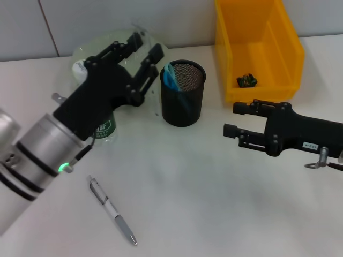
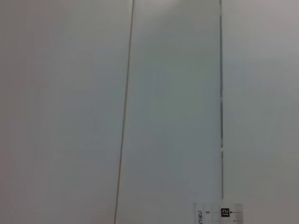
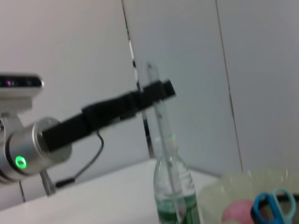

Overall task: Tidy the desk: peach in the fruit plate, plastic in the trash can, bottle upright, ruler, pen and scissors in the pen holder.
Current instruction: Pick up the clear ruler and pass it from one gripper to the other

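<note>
One ruler point(image 3: 161, 125) stands vertical, clamped in left gripper point(image 1: 148, 45) jaws; right gripper point(image 1: 236, 119) jaws spread.

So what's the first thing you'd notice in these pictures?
The big yellow bin at the back right of the white table jumps out first. Next comes the left pincer, raised beside the black mesh pen holder and holding a clear ruler to the right of the upright bottle. A lone pen lies near the front.
</note>
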Motion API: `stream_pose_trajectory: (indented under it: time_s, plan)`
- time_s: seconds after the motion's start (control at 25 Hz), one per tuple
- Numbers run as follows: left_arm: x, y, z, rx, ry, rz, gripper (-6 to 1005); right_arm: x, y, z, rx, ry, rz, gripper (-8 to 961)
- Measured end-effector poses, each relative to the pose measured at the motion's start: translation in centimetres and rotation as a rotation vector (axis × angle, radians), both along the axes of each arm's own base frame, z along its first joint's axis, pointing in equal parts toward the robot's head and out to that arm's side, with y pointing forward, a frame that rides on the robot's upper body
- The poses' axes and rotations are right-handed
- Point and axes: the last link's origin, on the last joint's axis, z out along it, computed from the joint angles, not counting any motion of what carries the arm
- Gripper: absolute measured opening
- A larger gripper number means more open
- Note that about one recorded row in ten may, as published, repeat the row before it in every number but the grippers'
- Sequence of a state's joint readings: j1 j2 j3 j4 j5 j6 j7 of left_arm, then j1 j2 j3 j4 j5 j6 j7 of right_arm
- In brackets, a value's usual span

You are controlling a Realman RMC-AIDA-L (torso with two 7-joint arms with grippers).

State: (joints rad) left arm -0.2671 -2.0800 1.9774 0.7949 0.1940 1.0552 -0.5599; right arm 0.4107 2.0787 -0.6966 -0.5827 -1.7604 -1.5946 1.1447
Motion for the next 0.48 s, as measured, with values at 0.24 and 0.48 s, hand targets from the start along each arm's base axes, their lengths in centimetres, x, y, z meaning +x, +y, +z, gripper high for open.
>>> stream_pose_trajectory:
  time_s: [0.24, 0.48]
  plan:
    - [1.2, -0.3, -1.4, 0.059, 0.004, 0.018, 395, -0.1, -0.4, -1.1, 0.082, 0.053, 0.039, 642]
    - [1.6, -0.5, -2.1, 0.135, 0.010, 0.066, 395, -0.6, -1.0, -2.7, 0.187, 0.124, 0.054, 641]
